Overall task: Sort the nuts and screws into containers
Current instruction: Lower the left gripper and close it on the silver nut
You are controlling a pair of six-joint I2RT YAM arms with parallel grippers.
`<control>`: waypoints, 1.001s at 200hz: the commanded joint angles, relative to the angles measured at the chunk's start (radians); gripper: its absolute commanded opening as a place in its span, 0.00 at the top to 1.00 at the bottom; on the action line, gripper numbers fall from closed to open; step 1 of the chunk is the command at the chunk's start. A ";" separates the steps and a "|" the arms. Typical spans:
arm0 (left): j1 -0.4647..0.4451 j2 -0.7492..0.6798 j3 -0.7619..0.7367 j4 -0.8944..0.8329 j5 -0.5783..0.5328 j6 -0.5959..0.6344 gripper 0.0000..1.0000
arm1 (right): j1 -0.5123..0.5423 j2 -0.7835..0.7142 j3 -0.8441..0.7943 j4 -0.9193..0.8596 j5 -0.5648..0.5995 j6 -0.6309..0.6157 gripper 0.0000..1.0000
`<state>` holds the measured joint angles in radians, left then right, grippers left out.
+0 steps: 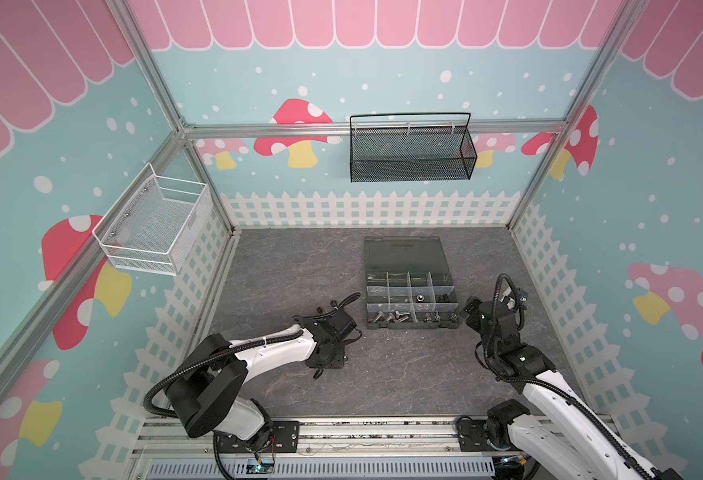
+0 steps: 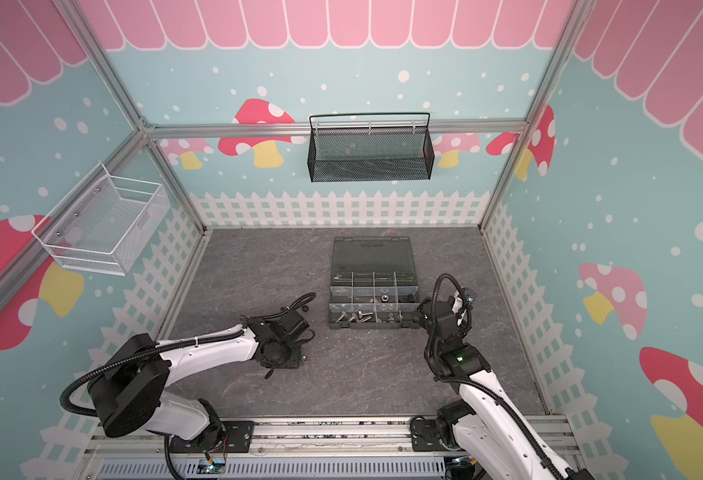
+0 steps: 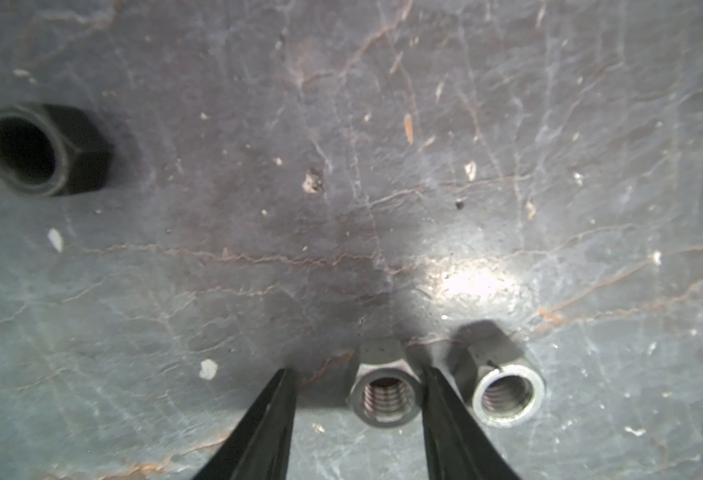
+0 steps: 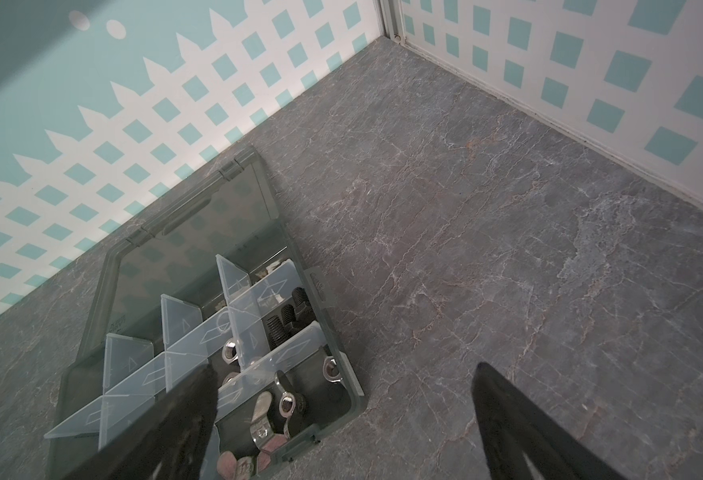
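The left gripper [image 3: 358,370], low over the grey marbled table [image 3: 341,166], is partly open, with a shiny silver hexagonal nut [image 3: 385,392] between its black fingers [image 3: 266,424], close against one and apart from the other. A second silver nut [image 3: 507,395] lies just beside, and a black nut [image 3: 46,149] lies well apart. The right gripper [image 4: 345,368] is wide open and empty beside the dark grey translucent organizer box [image 4: 108,270], where black screws [image 4: 287,320] lie in one compartment.

The left arm [image 1: 277,347] and right arm [image 1: 549,390] have white shells and round black joints. A bumpy black cable [image 1: 160,385] is at 7 o'clock, and a tiny green light [image 1: 521,356] at 4 o'clock.
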<state>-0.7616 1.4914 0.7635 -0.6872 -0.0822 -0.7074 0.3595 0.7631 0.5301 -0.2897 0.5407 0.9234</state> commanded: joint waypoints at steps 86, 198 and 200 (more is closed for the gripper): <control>-0.003 0.044 0.002 0.005 0.004 0.006 0.65 | -0.006 -0.001 -0.009 -0.001 0.007 0.032 0.03; 0.001 0.029 0.015 -0.004 -0.009 0.013 0.76 | -0.005 0.021 0.001 0.004 0.000 0.032 0.03; 0.000 0.028 0.016 -0.006 -0.012 0.013 0.76 | -0.005 0.020 0.002 0.004 0.000 0.031 0.03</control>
<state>-0.7616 1.5085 0.7776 -0.6880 -0.0921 -0.6991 0.3595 0.7834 0.5301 -0.2882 0.5385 0.9333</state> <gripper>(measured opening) 0.247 0.967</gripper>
